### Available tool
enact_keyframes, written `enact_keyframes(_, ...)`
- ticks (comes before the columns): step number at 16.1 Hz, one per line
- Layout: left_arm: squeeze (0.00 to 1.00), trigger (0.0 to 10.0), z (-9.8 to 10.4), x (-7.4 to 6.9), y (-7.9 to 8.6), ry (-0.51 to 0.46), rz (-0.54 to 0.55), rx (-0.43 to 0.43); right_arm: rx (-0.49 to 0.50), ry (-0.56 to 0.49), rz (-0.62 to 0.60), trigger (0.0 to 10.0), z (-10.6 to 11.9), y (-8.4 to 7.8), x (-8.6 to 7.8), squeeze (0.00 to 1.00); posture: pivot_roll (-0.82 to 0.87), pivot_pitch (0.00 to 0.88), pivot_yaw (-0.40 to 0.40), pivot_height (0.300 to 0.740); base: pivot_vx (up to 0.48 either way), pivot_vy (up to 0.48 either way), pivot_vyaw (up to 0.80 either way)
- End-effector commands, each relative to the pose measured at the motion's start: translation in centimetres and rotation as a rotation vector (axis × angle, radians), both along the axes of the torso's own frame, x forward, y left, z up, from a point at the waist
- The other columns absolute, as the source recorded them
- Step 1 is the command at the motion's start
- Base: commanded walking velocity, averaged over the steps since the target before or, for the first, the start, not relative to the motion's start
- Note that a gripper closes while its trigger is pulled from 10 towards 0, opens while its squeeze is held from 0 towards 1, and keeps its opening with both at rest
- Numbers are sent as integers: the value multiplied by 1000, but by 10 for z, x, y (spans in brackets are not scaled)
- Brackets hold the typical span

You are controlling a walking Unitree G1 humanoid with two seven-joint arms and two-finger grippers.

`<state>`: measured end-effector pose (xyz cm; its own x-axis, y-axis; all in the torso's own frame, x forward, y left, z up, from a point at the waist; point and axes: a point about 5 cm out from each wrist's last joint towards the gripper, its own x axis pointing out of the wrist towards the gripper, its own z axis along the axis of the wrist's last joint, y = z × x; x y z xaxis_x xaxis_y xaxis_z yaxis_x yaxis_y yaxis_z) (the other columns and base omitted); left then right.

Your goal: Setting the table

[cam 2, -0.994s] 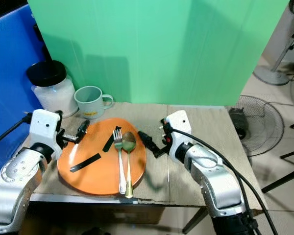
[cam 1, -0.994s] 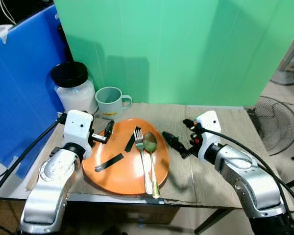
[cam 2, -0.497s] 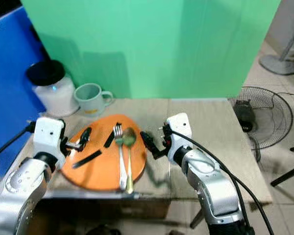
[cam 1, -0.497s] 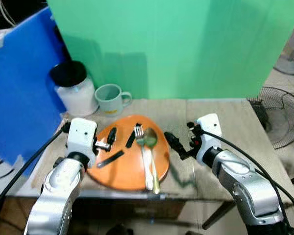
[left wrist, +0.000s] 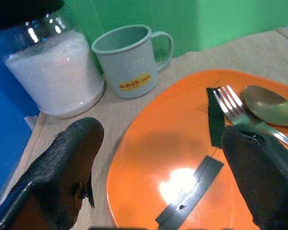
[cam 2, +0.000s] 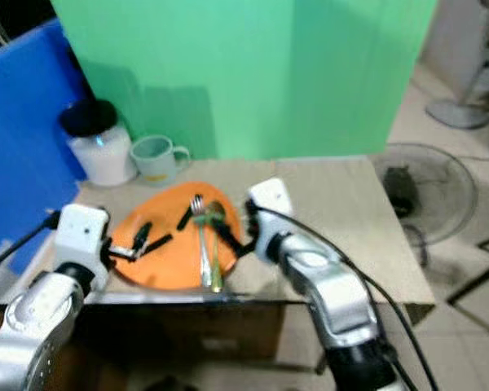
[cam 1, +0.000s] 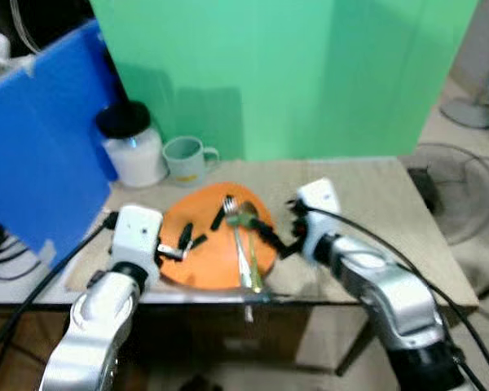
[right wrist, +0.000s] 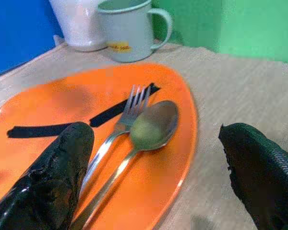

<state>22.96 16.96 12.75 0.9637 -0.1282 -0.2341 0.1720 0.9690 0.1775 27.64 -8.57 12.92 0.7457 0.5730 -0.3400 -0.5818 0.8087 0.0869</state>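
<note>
On the plate (cam 1: pixel 208 252): fork (right wrist: pixel 116 125) and spoon (right wrist: pixel 149 128) side by side, long axes toward the bench edge | right tool (right wrist: pixel 153 163) agape, straddling both, nearer | left tool (left wrist: pixel 158 163) agape over plate's left side | count: 1 fork, 1 spoon, 1 plate, 1 mug (left wrist: pixel 128 60), 1 jar (left wrist: pixel 53 72), 2 black strips (left wrist: pixel 189 191)

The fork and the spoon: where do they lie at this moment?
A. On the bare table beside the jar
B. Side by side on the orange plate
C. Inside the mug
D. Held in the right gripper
B: the fork and spoon rest together on the orange plate, and nothing grips them.
</note>
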Motion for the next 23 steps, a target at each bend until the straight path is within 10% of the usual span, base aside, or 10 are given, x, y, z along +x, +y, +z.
enact_keyframes(1, 0, 10000, 0, -1, 6, -2, 24, -5, -42, -6, -2, 10000, 3, 6, 5, 1000, -65, 0, 74, 740, 0, 0, 0)
enact_keyframes(5, 0, 10000, -2, -3, 2, 21, -88, 12, -168, -8, -4, 10000, 6, 21, 25, 1000, -81, 0, 55, 740, 0, 0, 0)
enact_keyframes(6, 0, 10000, -2, -6, -2, 25, -144, 17, -251, 7, -2, 10000, 5, 20, 26, 0, -81, 0, 51, 740, 0, 0, 0)
enact_keyframes(11, 0, 10000, -5, -14, -16, 75, -309, -6, -236, 187, 62, 9569, 3, 20, 13, 0, -91, 0, 48, 740, 0, 0, 0)
enact_keyframes(14, 0, 10000, -7, -17, -18, 82, -320, -13, -246, 230, 91, 3961, 3, 24, 4, 0, -93, 0, 40, 740, 0, 0, 0)
enact_keyframes(17, 0, 10000, -10, -22, -18, 107, -343, -12, -239, 224, 139, 902, 5, 34, 0, 0, -84, 0, 29, 740, 0, 0, 0)
enact_keyframes(20, 0, 10000, -12, -27, -14, 128, -351, -1, -239, 230, 165, 2392, 8, 37, -3, 0, -79, 0, 29, 740, 0, 0, 0)
enact_keyframes(23, 0, 10000, -13, -29, -13, 143, -366, 7, -239, 240, 182, 1451, 4, 41, -6, 0, -77, 0, 31, 740, 0, 0, 0)
